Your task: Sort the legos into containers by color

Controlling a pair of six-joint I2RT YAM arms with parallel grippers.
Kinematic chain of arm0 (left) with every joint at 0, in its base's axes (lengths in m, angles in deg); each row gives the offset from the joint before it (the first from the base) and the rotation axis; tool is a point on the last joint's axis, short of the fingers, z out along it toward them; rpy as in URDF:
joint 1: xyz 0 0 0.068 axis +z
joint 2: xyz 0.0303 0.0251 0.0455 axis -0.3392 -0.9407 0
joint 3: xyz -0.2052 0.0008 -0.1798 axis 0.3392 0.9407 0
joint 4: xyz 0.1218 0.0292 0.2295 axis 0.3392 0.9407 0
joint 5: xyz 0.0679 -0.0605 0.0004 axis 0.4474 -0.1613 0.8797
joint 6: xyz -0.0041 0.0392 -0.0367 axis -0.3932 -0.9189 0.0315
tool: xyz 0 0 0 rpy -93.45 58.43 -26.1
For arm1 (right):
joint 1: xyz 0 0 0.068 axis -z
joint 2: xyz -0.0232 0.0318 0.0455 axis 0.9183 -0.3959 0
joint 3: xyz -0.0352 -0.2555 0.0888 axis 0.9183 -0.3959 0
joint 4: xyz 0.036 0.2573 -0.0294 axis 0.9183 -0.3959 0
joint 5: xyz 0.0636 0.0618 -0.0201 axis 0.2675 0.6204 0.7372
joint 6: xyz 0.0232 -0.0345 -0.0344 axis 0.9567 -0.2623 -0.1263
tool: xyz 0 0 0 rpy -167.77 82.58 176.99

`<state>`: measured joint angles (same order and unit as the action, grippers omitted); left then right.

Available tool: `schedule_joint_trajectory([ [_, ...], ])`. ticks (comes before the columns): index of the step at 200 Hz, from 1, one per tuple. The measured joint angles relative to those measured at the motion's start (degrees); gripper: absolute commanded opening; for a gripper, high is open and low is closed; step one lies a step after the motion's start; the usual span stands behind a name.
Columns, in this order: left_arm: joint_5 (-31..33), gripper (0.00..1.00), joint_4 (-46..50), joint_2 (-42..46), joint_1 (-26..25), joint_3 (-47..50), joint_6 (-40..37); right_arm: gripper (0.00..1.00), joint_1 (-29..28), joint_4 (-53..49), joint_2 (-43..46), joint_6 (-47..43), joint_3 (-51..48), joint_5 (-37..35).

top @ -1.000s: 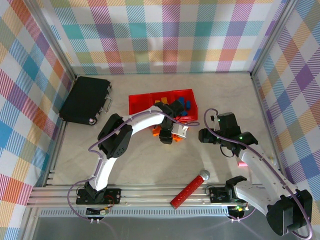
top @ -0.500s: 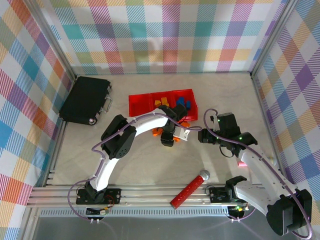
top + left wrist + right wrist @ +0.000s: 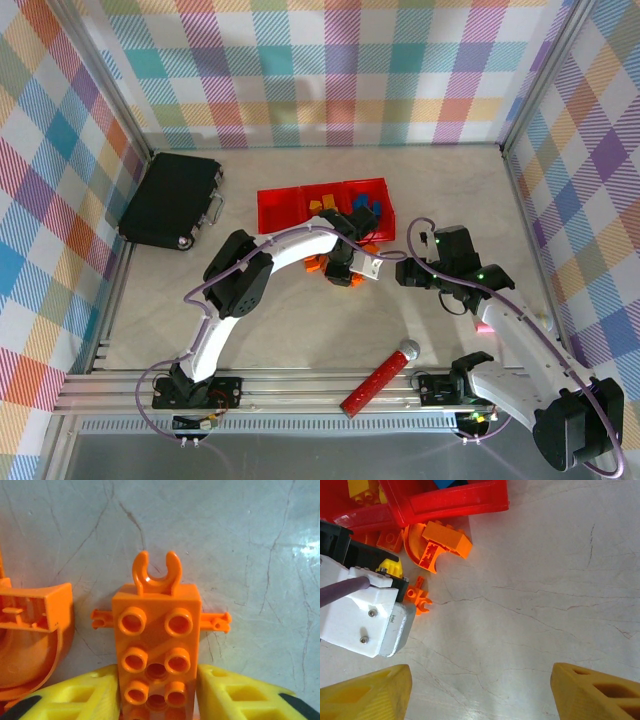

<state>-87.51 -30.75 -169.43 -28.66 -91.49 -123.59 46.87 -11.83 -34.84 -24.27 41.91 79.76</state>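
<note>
left wrist view shows the left jaws pinching an orange clip brick [image 3: 156, 645].

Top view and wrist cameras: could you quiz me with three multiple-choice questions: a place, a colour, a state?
1. Where does the black case lie relative to the red bins? A) right of them B) inside them C) left of them
2. What colour is the brick between the fingers of the left gripper? A) blue B) orange C) green
3. How is the right gripper? A) open, empty B) shut on a blue brick C) shut tight
C, the top view shows it at their left; B, its studs are orange; A, its fingers stand wide apart over bare table.
</note>
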Motion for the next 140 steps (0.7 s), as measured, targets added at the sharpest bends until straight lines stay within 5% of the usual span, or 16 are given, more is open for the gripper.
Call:
schedule_joint_trajectory([
  [77,3.1,0.06,-9.6,5.8,-1.4,9.5,2.4,0.74,0.0,-0.8,2.3,1.0,0.0,0.0],
  [140,10.1,0.02,-23.1,17.1,-1.9,19.1,9.5,0.74,0.0,-1.7,3.8,1.3,0.0,0.0],
])
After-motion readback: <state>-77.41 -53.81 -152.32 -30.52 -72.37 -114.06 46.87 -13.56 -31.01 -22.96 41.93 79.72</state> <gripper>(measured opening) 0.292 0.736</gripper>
